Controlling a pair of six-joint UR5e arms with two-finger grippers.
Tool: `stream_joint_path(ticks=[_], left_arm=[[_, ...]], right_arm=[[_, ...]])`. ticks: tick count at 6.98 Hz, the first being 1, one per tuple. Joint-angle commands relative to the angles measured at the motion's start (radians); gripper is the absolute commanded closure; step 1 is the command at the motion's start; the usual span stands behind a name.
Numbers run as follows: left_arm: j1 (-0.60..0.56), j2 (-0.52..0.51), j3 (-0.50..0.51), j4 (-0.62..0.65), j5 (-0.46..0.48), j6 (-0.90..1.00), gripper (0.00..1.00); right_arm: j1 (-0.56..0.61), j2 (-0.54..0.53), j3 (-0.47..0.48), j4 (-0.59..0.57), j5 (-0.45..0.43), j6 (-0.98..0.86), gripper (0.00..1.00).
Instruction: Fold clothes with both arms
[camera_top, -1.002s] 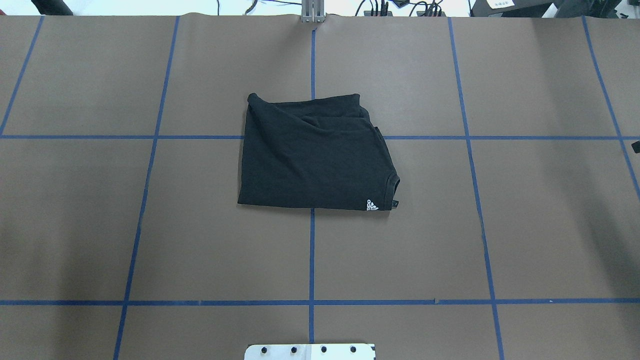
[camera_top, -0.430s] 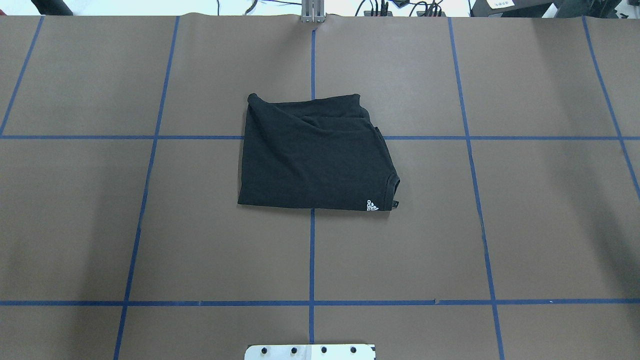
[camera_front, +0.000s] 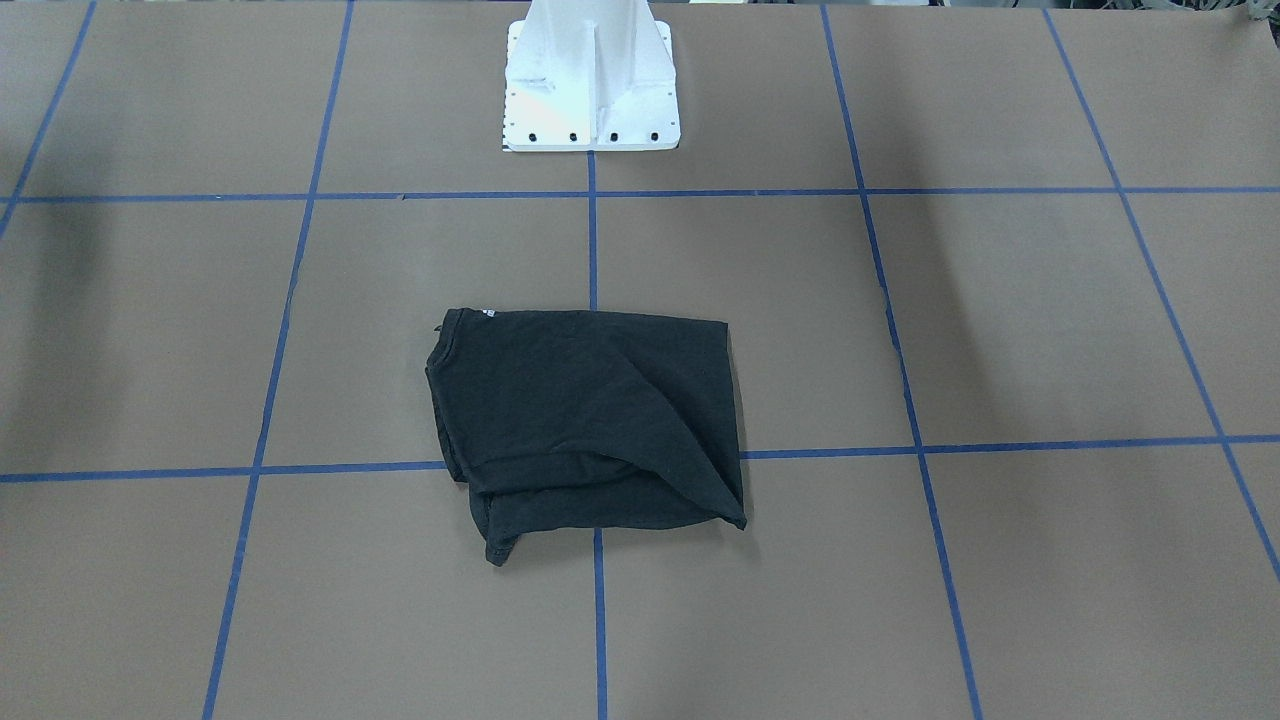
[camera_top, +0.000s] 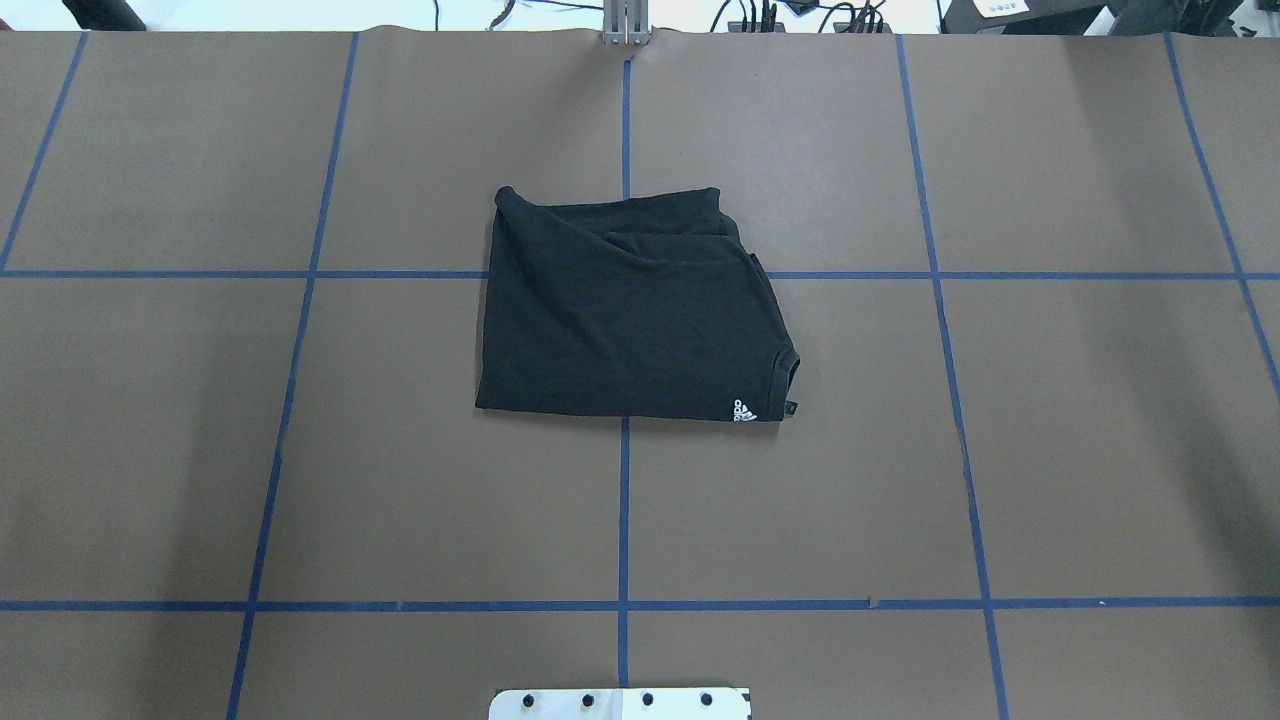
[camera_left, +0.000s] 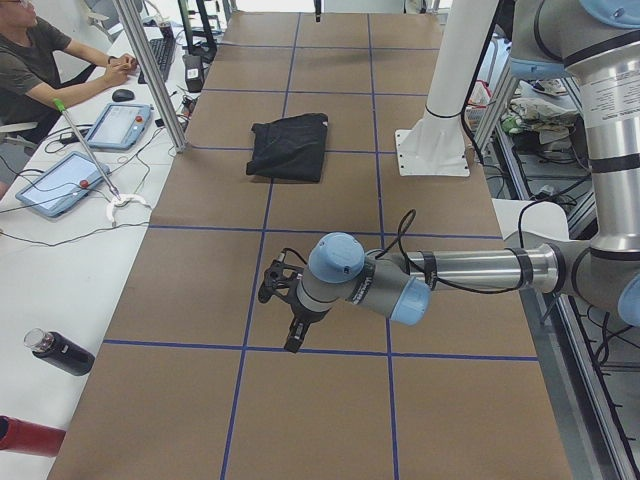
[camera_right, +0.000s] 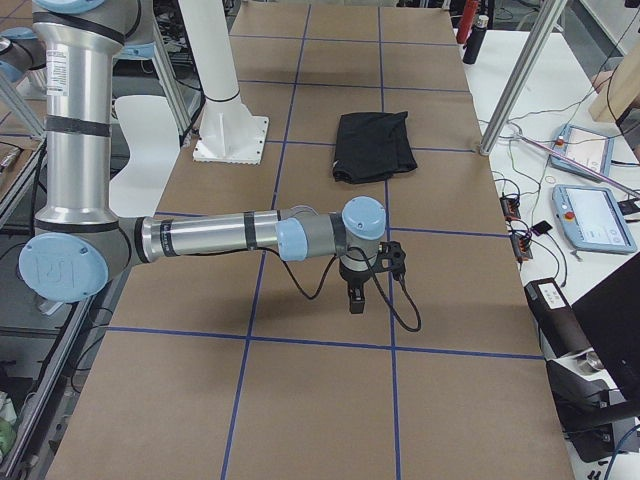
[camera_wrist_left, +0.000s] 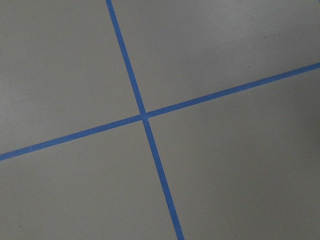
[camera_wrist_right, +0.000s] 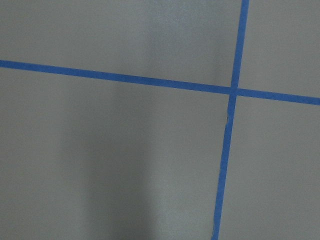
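Note:
The clothes (camera_top: 630, 310) are one black T-shirt, folded into a rough rectangle at the table's middle, with a small white logo (camera_top: 745, 411) at its near right corner. It also shows in the front-facing view (camera_front: 585, 420) and both side views (camera_left: 290, 147) (camera_right: 373, 145). Neither arm touches it. My left gripper (camera_left: 292, 340) hangs over bare table far from the shirt; my right gripper (camera_right: 355, 300) does the same at the opposite end. Both show only in the side views, so I cannot tell whether they are open or shut. The wrist views show only brown table and blue tape.
The white pedestal base (camera_front: 590, 80) stands at the robot's side of the table. Blue tape lines (camera_top: 624, 500) grid the brown cover. Beside the table are a seated person (camera_left: 40, 60), tablets (camera_left: 60, 185), a metal post (camera_left: 150, 70) and a dark bottle (camera_left: 60, 352).
A small dark tip at the right edge of the overhead view has gone out of sight. The shirt has not moved.

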Motion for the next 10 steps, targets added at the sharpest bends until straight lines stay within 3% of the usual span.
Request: stream_joint_path(ticks=[1, 4, 10], left_arm=[[-0.004, -0.015, -0.055, 0.053, -0.016, -0.036, 0.00], [-0.006, -0.003, -0.055, 0.047, -0.005, -0.032, 0.00], [0.000, -0.010, -0.080, 0.048, -0.013, -0.033, 0.00]], right_arm=[[0.000, 0.016, -0.011, -0.006, 0.006, 0.011, 0.00], [0.000, -0.027, 0.003, -0.001, -0.003, 0.078, 0.00], [-0.029, -0.010, 0.023, 0.006, -0.040, 0.116, 0.00]])
